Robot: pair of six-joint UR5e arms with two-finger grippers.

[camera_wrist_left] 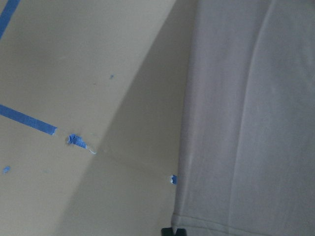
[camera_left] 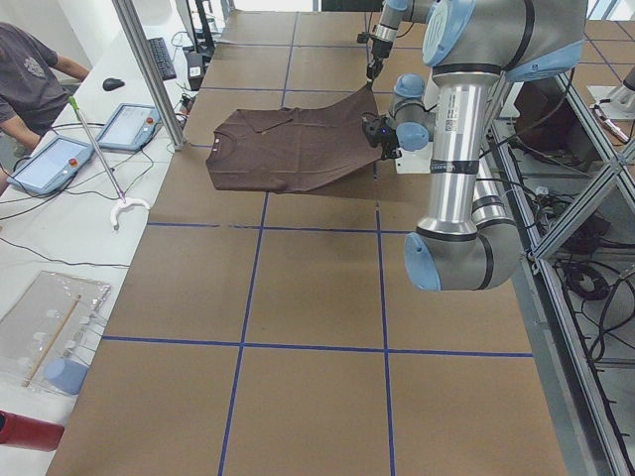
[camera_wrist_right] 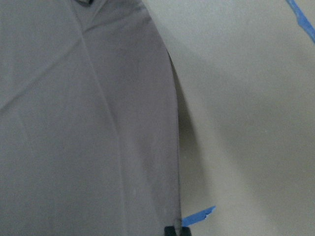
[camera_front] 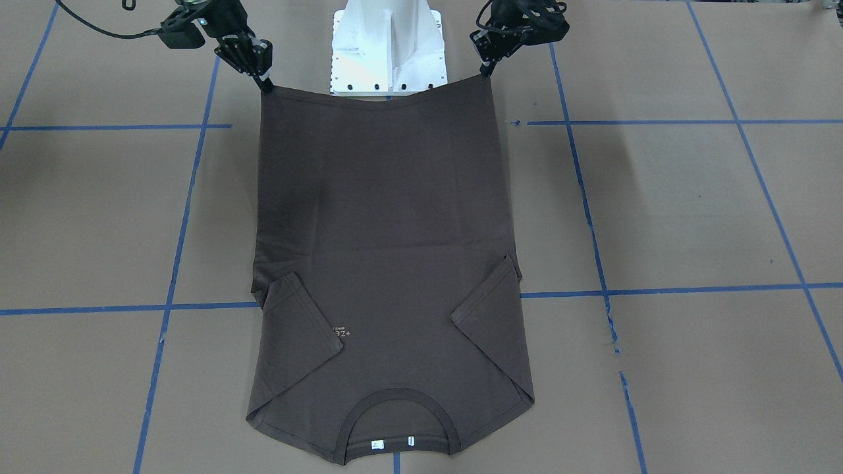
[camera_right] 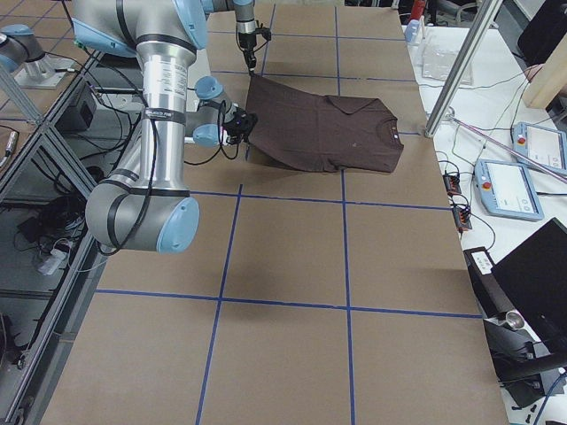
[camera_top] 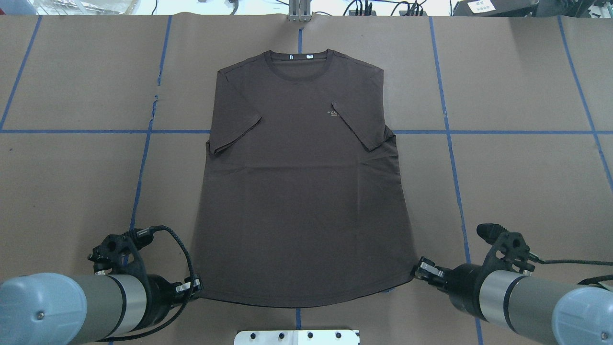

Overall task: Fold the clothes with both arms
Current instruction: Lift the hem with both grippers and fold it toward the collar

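Observation:
The dark brown-grey T-shirt (camera_top: 301,191) lies front up with both sleeves folded in and the collar (camera_top: 298,61) at the far end. My left gripper (camera_top: 194,290) is shut on the hem's left corner; it also shows in the front view (camera_front: 487,69). My right gripper (camera_top: 421,270) is shut on the hem's right corner, and shows in the front view (camera_front: 265,84). Both hold the hem stretched and raised above the table (camera_left: 357,149), while the collar end rests on it. The wrist views show only cloth (camera_wrist_left: 246,123) (camera_wrist_right: 83,137) and table.
The white pedestal base (camera_front: 388,46) stands just behind the raised hem. Blue tape lines (camera_top: 445,132) grid the brown table. An operator (camera_left: 30,79) and tablets (camera_left: 129,127) are beyond the far edge.

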